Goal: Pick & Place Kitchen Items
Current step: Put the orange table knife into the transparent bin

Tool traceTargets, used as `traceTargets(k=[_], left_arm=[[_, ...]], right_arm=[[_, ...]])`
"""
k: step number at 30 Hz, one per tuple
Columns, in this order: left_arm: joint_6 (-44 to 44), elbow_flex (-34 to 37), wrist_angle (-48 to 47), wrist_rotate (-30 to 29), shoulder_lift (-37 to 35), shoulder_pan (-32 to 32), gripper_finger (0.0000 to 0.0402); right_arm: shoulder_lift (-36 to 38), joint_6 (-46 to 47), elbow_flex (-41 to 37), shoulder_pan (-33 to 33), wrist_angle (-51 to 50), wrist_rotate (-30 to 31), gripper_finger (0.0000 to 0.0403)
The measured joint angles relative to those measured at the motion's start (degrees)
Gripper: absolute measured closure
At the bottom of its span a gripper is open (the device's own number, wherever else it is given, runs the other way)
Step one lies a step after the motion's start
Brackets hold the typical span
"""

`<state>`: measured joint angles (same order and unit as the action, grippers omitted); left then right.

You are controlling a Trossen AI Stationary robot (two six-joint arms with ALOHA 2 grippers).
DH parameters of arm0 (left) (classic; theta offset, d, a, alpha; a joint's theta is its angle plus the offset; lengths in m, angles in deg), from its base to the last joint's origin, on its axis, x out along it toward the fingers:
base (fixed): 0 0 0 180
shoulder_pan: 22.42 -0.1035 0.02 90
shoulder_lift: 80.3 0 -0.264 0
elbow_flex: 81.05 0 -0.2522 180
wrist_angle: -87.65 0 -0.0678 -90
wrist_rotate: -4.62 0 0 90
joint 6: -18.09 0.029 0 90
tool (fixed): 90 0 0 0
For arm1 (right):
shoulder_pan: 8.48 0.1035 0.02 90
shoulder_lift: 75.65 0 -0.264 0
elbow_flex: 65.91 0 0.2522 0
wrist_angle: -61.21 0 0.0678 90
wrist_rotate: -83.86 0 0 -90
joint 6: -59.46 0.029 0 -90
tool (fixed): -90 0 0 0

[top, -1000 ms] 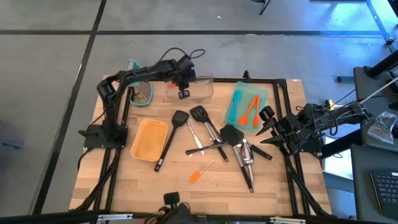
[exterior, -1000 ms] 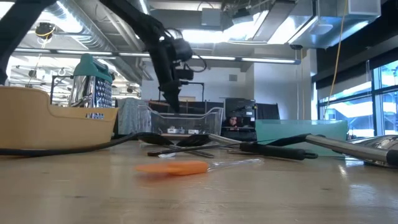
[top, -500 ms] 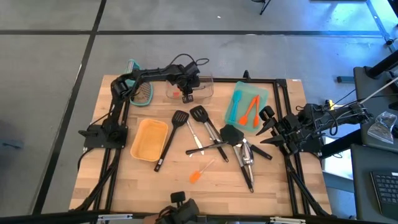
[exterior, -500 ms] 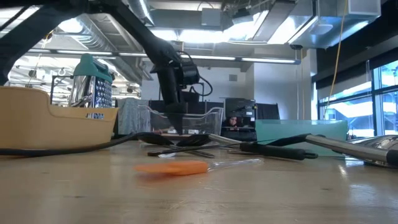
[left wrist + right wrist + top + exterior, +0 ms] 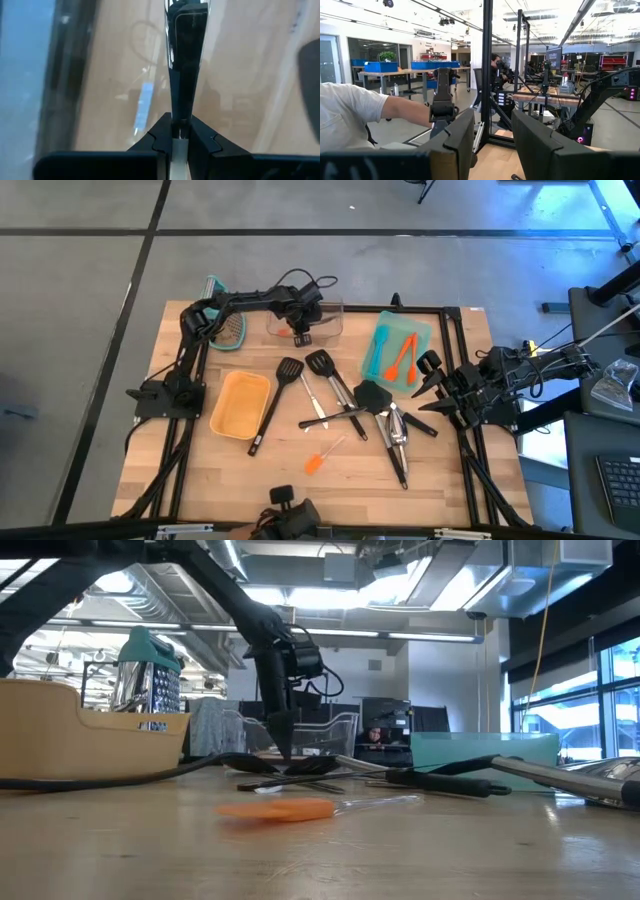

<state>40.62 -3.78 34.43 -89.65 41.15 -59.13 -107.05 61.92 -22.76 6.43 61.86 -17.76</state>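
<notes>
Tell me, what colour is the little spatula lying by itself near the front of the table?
Orange spatula, clear handle; the high view shows it best.

Counts: 3 black turners [image 5: 290, 369] [image 5: 319, 362] [image 5: 372, 394], 3 orange spatulas [image 5: 316, 463] [image 5: 394, 360] [image 5: 409, 358], 1 yellow tray [image 5: 240, 404], 1 teal tray [image 5: 383, 340], 1 clear bin [image 5: 328, 323], 1 grater [image 5: 229, 326], 2 robot arms, each with one tool [image 5: 298, 331] [image 5: 428, 378].

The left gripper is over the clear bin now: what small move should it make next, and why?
Probably open the fingers. The left gripper is shut on a thin dark utensil and sits low at the clear bin, so releasing should drop it inside.
</notes>
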Motion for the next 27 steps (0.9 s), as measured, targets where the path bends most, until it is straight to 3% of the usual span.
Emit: traceTargets(k=[9,19,27], left_arm=[[-4.45,-0.02,-1.51,-2.06,0.01,-0.04,0.0376],[-3.79,0.09,-4.24,-1.6,0.11,-0.13,0.0376],[-3.78,0.13,-4.14,-1.92,0.11,-0.14,0.0343]], right_arm=[[0.0,-0.35,0.0,0.0,0.0,0.0,0.0268],[-0.01,-0.35,0.0,-0.01,0.0,0.0,0.0268],[-0.02,-0.35,0.0,-0.01,0.0,0.0,0.0268]])
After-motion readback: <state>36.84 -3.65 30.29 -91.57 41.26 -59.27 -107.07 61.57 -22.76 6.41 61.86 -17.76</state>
